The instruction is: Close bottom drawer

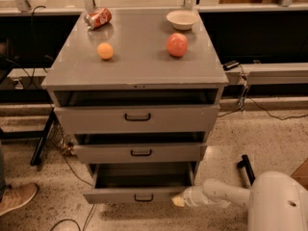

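The bottom drawer (139, 194) is the lowest of three grey drawers in the cabinet (137, 71). It stands pulled out, showing its deep tray, with a small black loop handle (143, 198) on its low front panel. My gripper (179, 200) on the white arm (226, 195) is at the right end of that front panel, touching it.
The middle drawer (139, 152) and top drawer (137, 117) stand slightly out. On the cabinet top lie a soda can (97, 18), an orange (105, 51), a red apple (177, 44) and a white bowl (182, 19). A shoe (17, 198) and cables lie on the floor at left.
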